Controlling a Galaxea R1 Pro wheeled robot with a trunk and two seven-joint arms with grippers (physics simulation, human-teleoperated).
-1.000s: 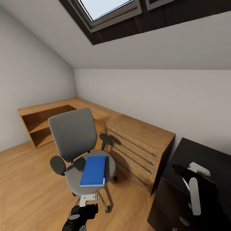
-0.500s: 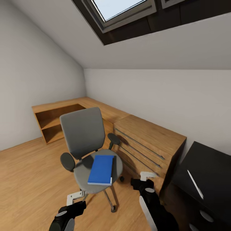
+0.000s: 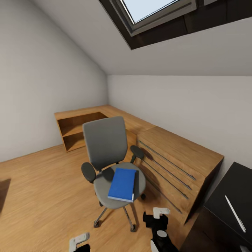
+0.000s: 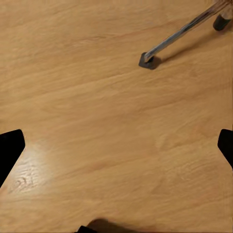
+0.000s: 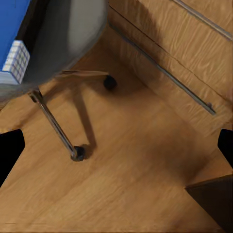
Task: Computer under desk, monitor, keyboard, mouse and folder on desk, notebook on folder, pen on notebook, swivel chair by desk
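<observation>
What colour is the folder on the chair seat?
Bright blue folder, clearest in the head view.

Blue folder [image 3: 122, 184], grey swivel chair [image 3: 105, 147], black drawer cabinet [image 3: 232, 196]

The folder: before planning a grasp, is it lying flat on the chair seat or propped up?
Flat. The folder lies closed on the swivel chair seat, cover up, white page edges showing along one side.

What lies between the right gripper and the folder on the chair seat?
In the head view, bare wood floor and the swivel chair's chrome legs separate the right gripper from the folder; nothing else intervenes.
</observation>
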